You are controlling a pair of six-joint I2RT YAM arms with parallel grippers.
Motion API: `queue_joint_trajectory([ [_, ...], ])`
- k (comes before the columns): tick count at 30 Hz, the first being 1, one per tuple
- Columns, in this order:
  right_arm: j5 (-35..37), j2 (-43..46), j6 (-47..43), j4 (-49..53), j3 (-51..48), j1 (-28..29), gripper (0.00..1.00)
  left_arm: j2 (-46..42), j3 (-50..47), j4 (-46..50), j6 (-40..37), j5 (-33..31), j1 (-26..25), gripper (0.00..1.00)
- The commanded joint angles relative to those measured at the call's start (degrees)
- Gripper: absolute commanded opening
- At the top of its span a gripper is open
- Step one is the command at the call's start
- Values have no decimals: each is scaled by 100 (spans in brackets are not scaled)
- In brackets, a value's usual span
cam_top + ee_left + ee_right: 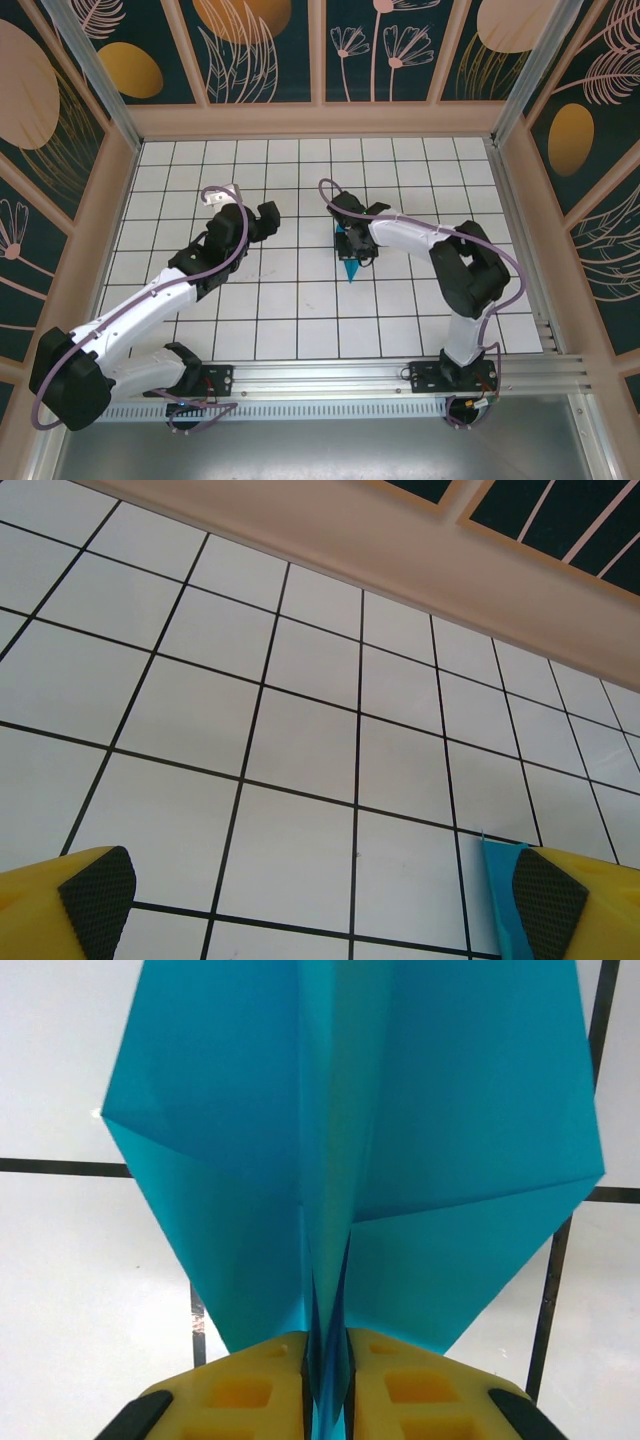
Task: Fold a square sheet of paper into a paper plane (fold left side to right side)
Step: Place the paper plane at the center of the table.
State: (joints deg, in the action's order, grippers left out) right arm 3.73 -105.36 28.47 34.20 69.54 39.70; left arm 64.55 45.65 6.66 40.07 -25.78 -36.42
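White gridded counter. Left gripper above tiles left of centre, jaws wide apart. Right gripper near counter centre, pinched onto centre ridge of teal paper plane. Plane's long axis runs far-to-near, pointed tip toward near edge.

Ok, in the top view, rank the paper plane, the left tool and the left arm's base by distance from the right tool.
1. paper plane, pinched in the right tool.
2. left tool, off to its left.
3. left arm's base, near edge, far left.
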Motion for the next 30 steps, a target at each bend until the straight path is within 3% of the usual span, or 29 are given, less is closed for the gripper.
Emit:
queue_joint_trajectory([
  [1, -54, -131, 19, -57, 22, -49, 21, 31, 137, 71, -41, 3, 15, 98],
  [9, -160, -335, 29, -142, 75, -53, 21, 23, 130, 108, -26, -25, 15, 99],
  [13, -54, -521, 45, 16, 336, -43, 11, -11, 116, 125, -35, -52, 19, 99],
  [21, 56, -908, 536, 543, 1516, -6, 6, -235, -9, 160, -95, -216, 16, 99],
  [30, 53, -2181, 625, 1335, 3493, 130, 6, -406, -53, 212, -324, -322, 19, 99],
])
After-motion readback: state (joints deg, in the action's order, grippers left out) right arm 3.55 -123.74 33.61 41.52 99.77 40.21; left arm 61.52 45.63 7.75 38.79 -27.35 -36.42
